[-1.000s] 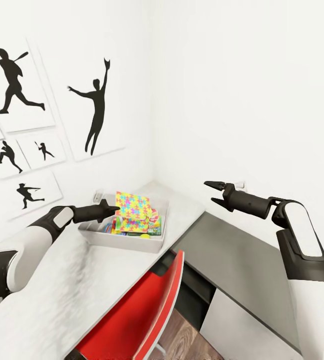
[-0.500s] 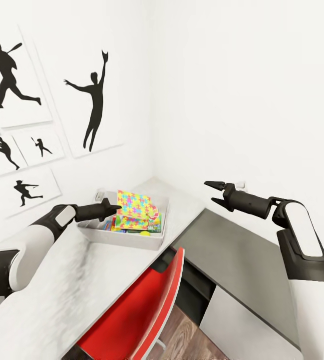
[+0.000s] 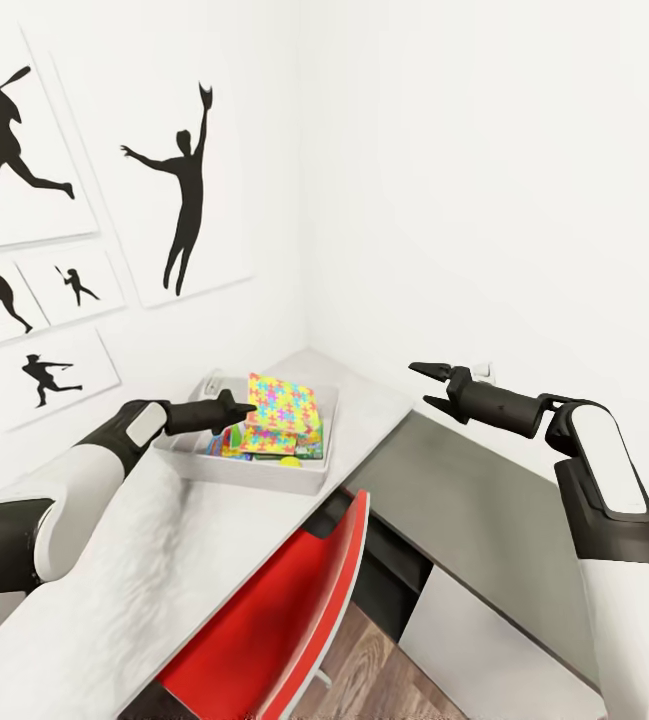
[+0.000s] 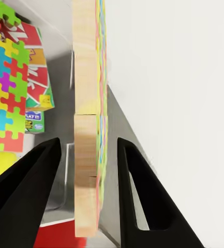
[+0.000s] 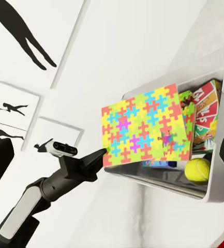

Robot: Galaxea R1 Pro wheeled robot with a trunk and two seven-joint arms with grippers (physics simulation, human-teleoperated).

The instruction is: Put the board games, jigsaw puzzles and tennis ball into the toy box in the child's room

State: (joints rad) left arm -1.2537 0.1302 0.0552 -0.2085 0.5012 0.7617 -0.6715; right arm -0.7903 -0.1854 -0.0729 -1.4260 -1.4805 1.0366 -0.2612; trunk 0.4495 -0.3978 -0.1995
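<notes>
The room was a white-walled corner with black sports-silhouette prints (image 3: pixel 186 200) on the wall at the robot's left and a wood-plank floor (image 3: pixel 364 680) showing low in the head view. The L-shaped table (image 3: pixel 214 520) filled the corner: a long pale grey top ran along the print wall, and a dark grey section (image 3: pixel 464 520) with a white front ran along the other wall. A red chair (image 3: pixel 274 620) stood tucked against the inner angle of the desk.

The toy box (image 3: pixel 254 470), a light grey tub with flared sides, sat on the pale top near the corner, with bare desk between it and the robot. In the right wrist view it held a red-and-green game box (image 5: pixel 207 111), a jigsaw puzzle lying flat, and the tennis ball (image 5: pixel 197 169) against its near wall.

The left arm reached forward low over the pale top, its gripper (image 3: pixel 239 408) at the tub's near-left rim. Its fingers (image 4: pixel 36 175) were closed narrowly on the edge of the second jigsaw puzzle (image 3: pixel 282 402), which stood tilted on edge above the tub's contents; the left wrist view showed its wooden edge between the two dark fingers.

The right arm was held out over the dark section, well apart from the tub, its gripper (image 3: pixel 434 386) pointing toward the corner with fingers spread and nothing between them.
</notes>
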